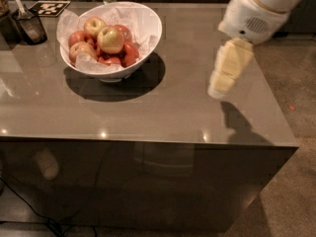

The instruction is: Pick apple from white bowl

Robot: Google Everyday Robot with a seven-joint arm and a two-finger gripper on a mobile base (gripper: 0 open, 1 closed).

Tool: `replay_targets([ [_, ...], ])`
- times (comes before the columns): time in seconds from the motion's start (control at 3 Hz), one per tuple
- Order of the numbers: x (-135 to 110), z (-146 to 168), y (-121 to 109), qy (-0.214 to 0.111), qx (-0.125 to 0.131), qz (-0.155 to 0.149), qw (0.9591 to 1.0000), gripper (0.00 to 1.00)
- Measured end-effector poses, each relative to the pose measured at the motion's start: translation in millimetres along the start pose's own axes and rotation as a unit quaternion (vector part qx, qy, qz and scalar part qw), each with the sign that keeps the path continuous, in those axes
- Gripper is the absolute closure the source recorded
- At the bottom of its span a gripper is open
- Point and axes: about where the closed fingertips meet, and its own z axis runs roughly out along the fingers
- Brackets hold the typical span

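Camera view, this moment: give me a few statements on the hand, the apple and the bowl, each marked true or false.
1. The hand hangs over the right side of the table, apart from the white bowl. True.
2. The hand holds the apple. False: the apple lies in the bowl, on top of the other apples.
3. Crinkled white paper lines the bowl. True.
4. The bowl stands at the table's front right corner. False: it stands toward the back left.
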Motion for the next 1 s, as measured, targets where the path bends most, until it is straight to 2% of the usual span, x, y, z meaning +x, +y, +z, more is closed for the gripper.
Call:
replay_targets([
  [0.33,-38.9,18.1,-32.0,-0.037,-0.031,0.027,0.9985,0.0],
  [0.67,-52.6,7.6,-46.3,-0.057,-0.014,0.023,0.998,0.0],
  [1.0,-63.5,16.9,-51.5,-0.079,-0.019,0.024,0.9964,0.0],
])
